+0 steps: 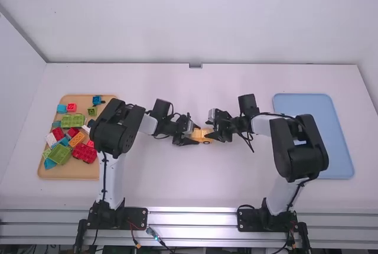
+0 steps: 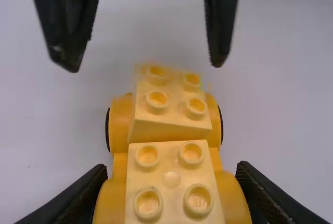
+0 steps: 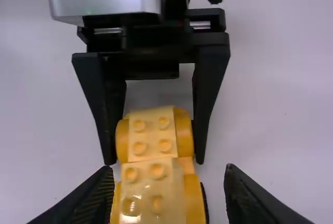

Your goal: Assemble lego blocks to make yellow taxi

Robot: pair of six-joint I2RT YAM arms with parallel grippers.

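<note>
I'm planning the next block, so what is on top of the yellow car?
On top of the yellow car are two groups of four round studs, all bare. What lies beneath those studded tops is covered.

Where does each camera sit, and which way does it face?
High: fixed above and behind the arms, looking forward and down onto the table; both arms show.
Left wrist: on the left arm, facing the yellow blocks; own jaws at bottom edge.
Right wrist: on the right arm, facing those blocks; own jaws likewise.
Shared: both wrist views show the blocks and both arms' jaws.
</note>
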